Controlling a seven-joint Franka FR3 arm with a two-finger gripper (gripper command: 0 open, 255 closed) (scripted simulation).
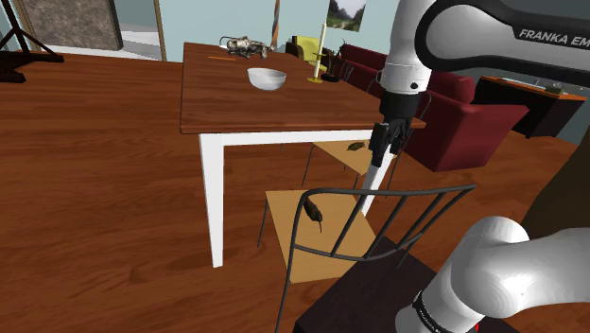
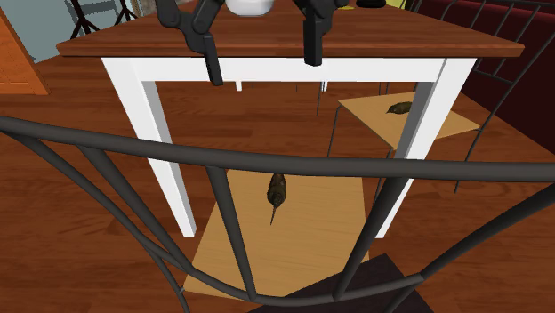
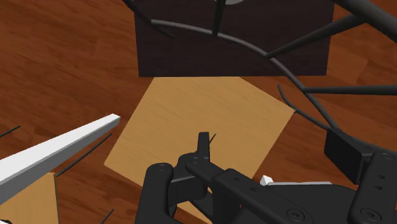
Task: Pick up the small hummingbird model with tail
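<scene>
The pincer point(image 2: 262, 71) hangs spread wide above the hummingbird point(image 2: 277, 191), seemingly lying on the chair seat point(image 2: 311, 240).

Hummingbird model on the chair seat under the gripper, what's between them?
Nothing solid: shoulder view shows open air from gripper down to hummingbird on chair seat.

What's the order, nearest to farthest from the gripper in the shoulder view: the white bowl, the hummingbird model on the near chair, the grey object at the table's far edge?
From the gripper:
1. The hummingbird model, below it on the near chair seat.
2. The white bowl, mid-way across the table.
3. The grey object, at the far edge.
</scene>
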